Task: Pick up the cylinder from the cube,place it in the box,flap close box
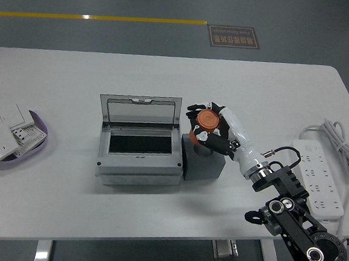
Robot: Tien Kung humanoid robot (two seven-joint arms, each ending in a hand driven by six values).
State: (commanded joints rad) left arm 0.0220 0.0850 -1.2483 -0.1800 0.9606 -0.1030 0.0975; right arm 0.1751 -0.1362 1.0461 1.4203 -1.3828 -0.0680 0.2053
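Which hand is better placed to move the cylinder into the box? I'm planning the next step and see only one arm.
The right hand. Its fingers already wrap the orange cylinder above the grey cube, and the open box sits right beside the cube. No left arm is in view.

Even, diffuse overhead lighting, moderately bright. Soft short shadows only: under the grey open-lidded plastic box (139, 141) and beside the dark grey cube (204, 163). Mild glare on the white matte tabletop (166, 81) toward the far edge; bright specular spot on the yellow floor line (99, 18). Focus sharp centre; slight softness and barrel curve at the corners.
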